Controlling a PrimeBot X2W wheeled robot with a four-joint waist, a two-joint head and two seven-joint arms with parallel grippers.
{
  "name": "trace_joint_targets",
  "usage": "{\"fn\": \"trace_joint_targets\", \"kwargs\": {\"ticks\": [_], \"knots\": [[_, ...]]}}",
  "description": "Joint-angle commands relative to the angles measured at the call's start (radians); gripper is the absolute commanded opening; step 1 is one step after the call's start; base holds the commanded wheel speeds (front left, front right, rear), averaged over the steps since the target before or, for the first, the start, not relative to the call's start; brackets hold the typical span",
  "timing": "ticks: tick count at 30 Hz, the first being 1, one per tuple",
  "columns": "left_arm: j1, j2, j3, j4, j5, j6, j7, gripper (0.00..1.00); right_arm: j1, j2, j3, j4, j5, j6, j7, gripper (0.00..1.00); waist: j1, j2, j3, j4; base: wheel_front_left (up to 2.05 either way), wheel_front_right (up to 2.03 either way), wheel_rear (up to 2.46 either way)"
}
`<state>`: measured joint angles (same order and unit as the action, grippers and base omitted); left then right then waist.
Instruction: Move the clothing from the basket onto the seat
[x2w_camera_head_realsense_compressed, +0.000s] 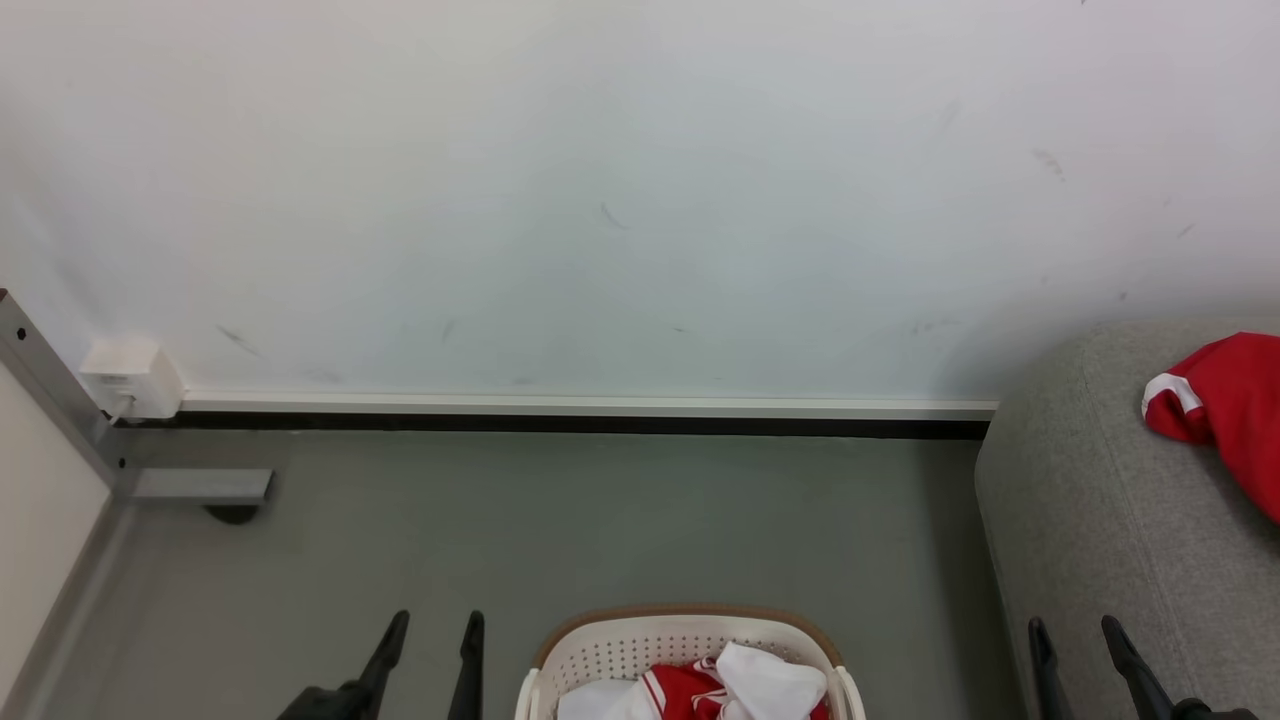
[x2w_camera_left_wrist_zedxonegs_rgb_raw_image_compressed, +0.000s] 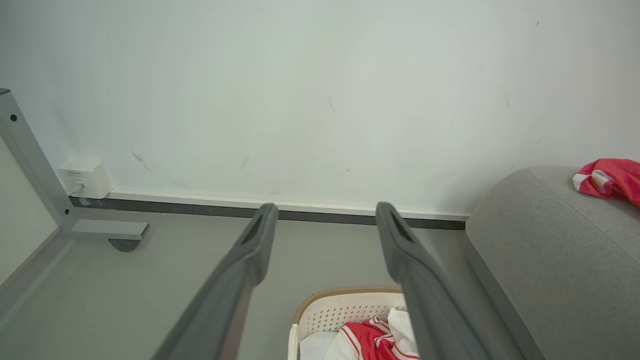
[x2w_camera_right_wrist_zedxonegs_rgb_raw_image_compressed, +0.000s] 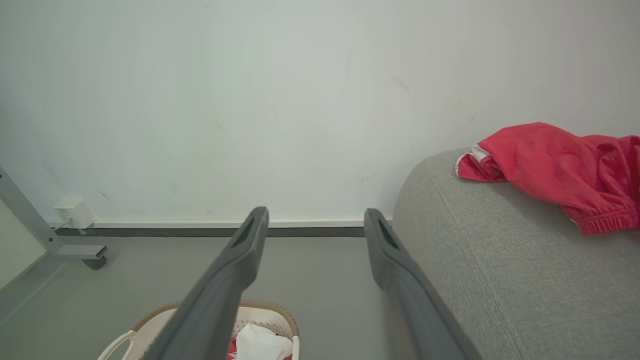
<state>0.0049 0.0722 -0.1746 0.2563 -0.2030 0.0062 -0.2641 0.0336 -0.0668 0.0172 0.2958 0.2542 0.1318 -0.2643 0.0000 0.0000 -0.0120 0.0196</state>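
Both grippers are wide open and hold nothing. The left gripper (x2w_camera_head_realsense_compressed: 436, 640) hangs over the floor (x2w_camera_head_realsense_compressed: 600, 520) just left of the basket (x2w_camera_head_realsense_compressed: 690, 611). The right gripper (x2w_camera_head_realsense_compressed: 1076, 640) hangs by the front edge of the seat (x2w_camera_head_realsense_compressed: 1090, 520). Red and white clothing (x2w_camera_head_realsense_compressed: 690, 692) lies in a heap in the basket, and 1 red piece (x2w_camera_head_realsense_compressed: 1225, 400) already lies on the seat. The next job looks like reaching into the basket for another piece. To do it well, a gripper should come straight down over the heap and pinch a thick fold near the top. Then it should lift high so the cloth clears the rim before swinging to the seat. The basket's wall could catch a gripper on the way in. A white box (x2w_camera_head_realsense_compressed: 130, 378) on the wall (x2w_camera_head_realsense_compressed: 600, 200) and a grey metal leg (x2w_camera_head_realsense_compressed: 55, 395) stand far off to the left, out of the way.
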Motion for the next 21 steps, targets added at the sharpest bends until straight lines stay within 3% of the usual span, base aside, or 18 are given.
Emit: {"fn": "trace_joint_targets", "kwargs": {"ticks": [1, 12, 21], "knots": [[0.011, -0.004, 0.008, 0.002, 0.012, -0.006, -0.001, 1.00, 0.000, -0.001, -0.001, 0.003, 0.010, -0.002, 0.000, 1.00, 0.0000, 0.0000, 0.000, -0.001, 0.00, 0.00, 0.00], [-0.010, -0.016, 0.018, -0.014, 0.034, -0.026, -0.001, 1.00, -0.016, -0.004, 0.004, -0.005, 0.013, -0.002, 0.000, 1.00, 0.0000, 0.0000, 0.012, -0.028, 0.00, 0.00, 0.00], [-0.084, -0.019, -0.044, -0.004, 0.044, -0.046, -0.001, 1.00, -0.051, -0.013, 0.005, -0.023, 0.017, -0.002, 0.000, 1.00, 0.0000, 0.0000, 0.049, -0.131, 0.00, 0.00, 0.00]]}}
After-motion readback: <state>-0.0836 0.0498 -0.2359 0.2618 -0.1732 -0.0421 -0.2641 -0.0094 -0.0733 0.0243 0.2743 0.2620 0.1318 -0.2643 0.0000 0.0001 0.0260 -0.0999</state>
